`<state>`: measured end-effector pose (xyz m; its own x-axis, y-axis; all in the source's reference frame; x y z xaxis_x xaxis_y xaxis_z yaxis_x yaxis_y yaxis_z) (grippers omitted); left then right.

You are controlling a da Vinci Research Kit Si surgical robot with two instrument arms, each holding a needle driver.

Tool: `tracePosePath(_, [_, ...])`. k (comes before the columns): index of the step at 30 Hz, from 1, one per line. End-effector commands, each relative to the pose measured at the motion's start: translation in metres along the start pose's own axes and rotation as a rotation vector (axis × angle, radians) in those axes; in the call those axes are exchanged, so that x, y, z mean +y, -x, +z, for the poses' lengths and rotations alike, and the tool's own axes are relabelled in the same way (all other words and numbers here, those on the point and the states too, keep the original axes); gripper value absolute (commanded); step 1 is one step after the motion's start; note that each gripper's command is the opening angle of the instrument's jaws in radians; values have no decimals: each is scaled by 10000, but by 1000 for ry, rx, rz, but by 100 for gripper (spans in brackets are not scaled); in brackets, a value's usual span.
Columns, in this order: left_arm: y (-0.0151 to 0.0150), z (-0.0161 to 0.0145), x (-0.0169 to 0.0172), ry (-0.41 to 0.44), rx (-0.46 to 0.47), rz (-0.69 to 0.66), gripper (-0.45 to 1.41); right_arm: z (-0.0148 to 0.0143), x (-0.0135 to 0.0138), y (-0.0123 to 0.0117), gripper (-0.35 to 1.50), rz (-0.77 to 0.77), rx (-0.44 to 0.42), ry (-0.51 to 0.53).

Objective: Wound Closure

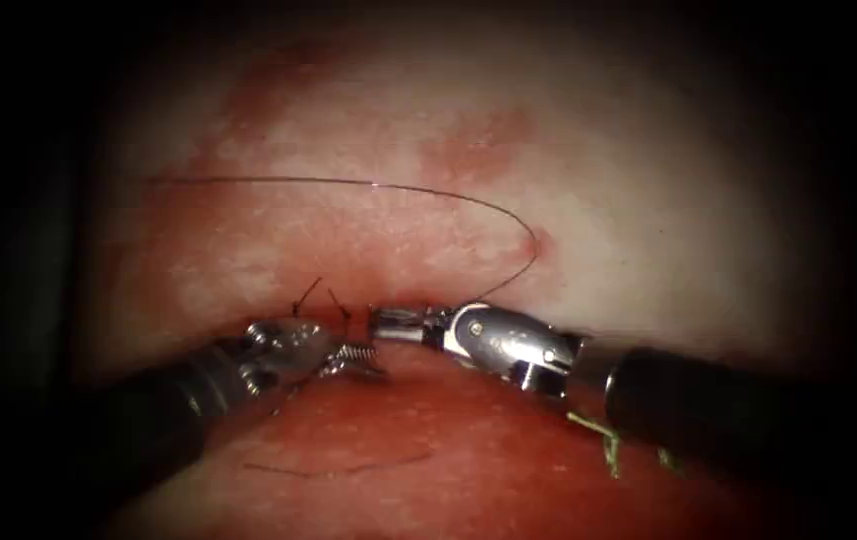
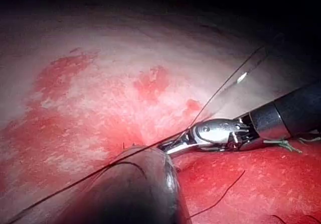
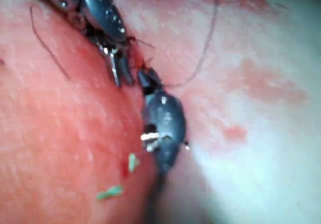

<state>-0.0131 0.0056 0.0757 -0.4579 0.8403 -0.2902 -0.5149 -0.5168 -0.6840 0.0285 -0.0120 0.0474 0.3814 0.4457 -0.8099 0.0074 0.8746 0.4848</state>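
Tissue cut hosts both tools tip to tip. Right tool, from three o'clock, pinches the thread, which arcs toward ten o'clock. Left tool: jaw state unclear. Needle: cannot tell where.

Left tool and right tool tip to tip, shafts low, converging.
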Motion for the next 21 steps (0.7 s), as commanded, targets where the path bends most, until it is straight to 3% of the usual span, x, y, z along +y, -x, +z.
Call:
tracePosePath(1, [-3, 6, -2, 1, 0, 2, 2, 8, 2, 2, -35, 1, 2, 1])
tracePosePath(4, [-3, 6, -2, 0, 0, 2, 2, 9, 4, 0, -35, 16, 1, 14])
tracePosePath(6, [-3, 6, -1, 0, 0, 2, 2, 5, 10, -6, -35, 24, -8, 77])
tracePosePath(7, [-3, 7, -1, -1, 0, 1, 2, -1, 16, -14, -35, 2, 6, 136])
tracePosePath(15, [-3, 9, 1, -4, -5, 1, 2, -5, 28, -34, -33, -71, 103, 221])
tracePosePath(19, [-3, 9, 1, -4, -7, 1, 2, 0, 26, -37, 118, -56, 136, 296])
tracePosePath(21, [-3, 9, 1, -4, -7, 1, 2, 1, 26, -39, 126, -50, 144, 313])
